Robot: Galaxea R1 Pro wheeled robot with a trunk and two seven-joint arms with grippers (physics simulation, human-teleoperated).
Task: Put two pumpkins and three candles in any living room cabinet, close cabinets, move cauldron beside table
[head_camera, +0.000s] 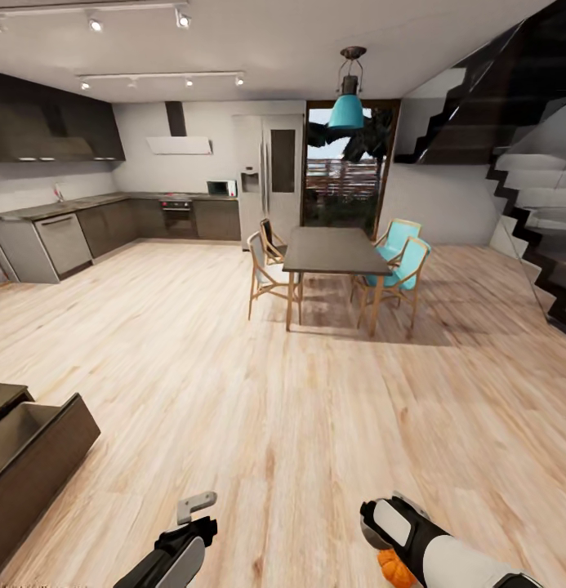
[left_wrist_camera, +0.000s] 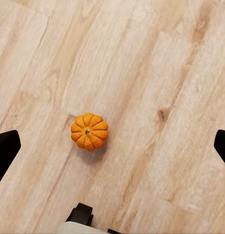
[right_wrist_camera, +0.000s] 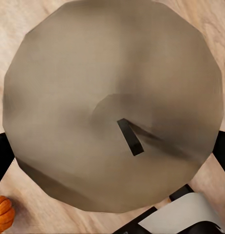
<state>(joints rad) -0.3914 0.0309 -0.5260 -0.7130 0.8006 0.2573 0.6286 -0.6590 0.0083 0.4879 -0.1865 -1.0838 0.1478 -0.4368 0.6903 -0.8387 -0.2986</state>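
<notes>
Pale wood-plank floor (head_camera: pixel 233 408) ran through the whole open room. Nearest, the left arm (head_camera: pixel 164 559) hung low over it. Its left gripper (left_wrist_camera: pixel 112 146) was released, the dark fingers (left_wrist_camera: pixel 5 151) spread wide, and a ribbed orange pumpkin (left_wrist_camera: pixel 89 131) sat upright on the boards below, between them and untouched.

The right arm (head_camera: pixel 434 551) reached down beside it. In the right gripper (right_wrist_camera: pixel 112 151) sat a broad, pale-brown round candle (right_wrist_camera: pixel 112 97) with a short dark wick, its sides spanning the gap between the two fingers (right_wrist_camera: pixel 1 156). I could not tell whether they clamped it or merely flanked it. An orange pumpkin (head_camera: pixel 393 569) lay on the floor close under that arm, also seen at the candle's edge (right_wrist_camera: pixel 3 213). Whether it was the same one, I could not say.

At the left the dark cabinet (head_camera: pixel 37 465) stood with a drawer pulled open. Further off stood a dining table (head_camera: pixel 333 249) with chairs (head_camera: pixel 401 269), under a teal lamp (head_camera: pixel 346 110). Beyond it were the kitchen counter (head_camera: pixel 62 208) on the left and a staircase (head_camera: pixel 528 188) on the right.
</notes>
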